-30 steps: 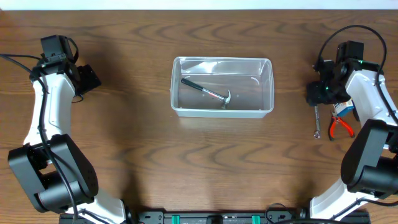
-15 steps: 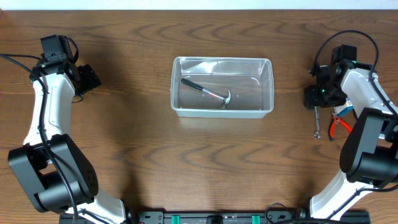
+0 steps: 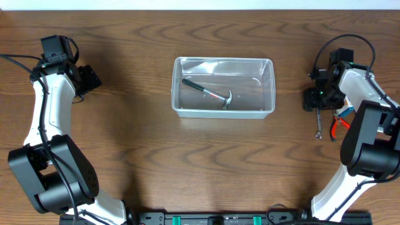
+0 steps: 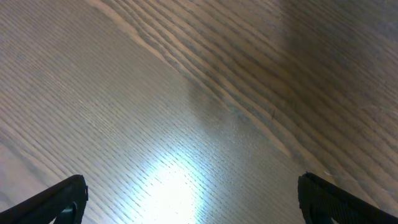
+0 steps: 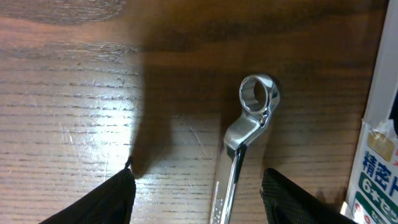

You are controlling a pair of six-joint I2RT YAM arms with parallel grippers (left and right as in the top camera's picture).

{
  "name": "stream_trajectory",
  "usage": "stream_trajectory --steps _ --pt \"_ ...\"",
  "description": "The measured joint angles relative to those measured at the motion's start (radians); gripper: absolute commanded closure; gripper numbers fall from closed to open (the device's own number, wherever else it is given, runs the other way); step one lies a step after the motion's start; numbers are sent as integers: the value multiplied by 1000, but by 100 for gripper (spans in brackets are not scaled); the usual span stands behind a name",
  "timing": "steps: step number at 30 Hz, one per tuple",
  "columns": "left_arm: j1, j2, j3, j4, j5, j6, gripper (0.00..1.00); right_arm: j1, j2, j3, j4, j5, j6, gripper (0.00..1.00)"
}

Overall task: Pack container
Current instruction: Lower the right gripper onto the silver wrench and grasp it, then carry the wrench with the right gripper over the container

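Note:
The clear plastic container (image 3: 223, 87) stands at the table's middle, with a hammer (image 3: 208, 93) lying inside. My right gripper (image 3: 314, 100) is open over the upper end of a silver wrench (image 3: 319, 123) at the far right. In the right wrist view the wrench's ring end (image 5: 259, 98) lies between my open fingers (image 5: 199, 208), nearer the right fingertip (image 5: 298, 199). Red-handled pliers (image 3: 342, 126) lie just right of the wrench. My left gripper (image 3: 92, 79) is open and empty at the far left; its wrist view shows only bare wood between the fingertips (image 4: 62, 199).
A white printed packet edge (image 5: 379, 155) shows at the right of the right wrist view, close to the wrench. The table's far edge (image 3: 200, 9) runs along the top.
My right gripper has shifted slightly left and toward the wrench's top end. The left arm, container and hammer have not moved.

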Motion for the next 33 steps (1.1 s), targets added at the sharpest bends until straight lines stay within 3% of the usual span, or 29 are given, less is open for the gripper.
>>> stream_trajectory --steps 8,14,19,30,33 --pt "0 0 0 0 0 0 2 0 5 0 5 0 32 35" --pt "0 0 0 0 0 0 2 0 11 0 5 0 37 40" --pt "0 0 0 0 0 0 2 0 11 0 0 -1 47 54" --pt "0 0 0 0 0 0 2 0 11 0 -23 0 53 96" --pt "0 0 0 0 0 0 2 0 11 0 -24 3 55 99"
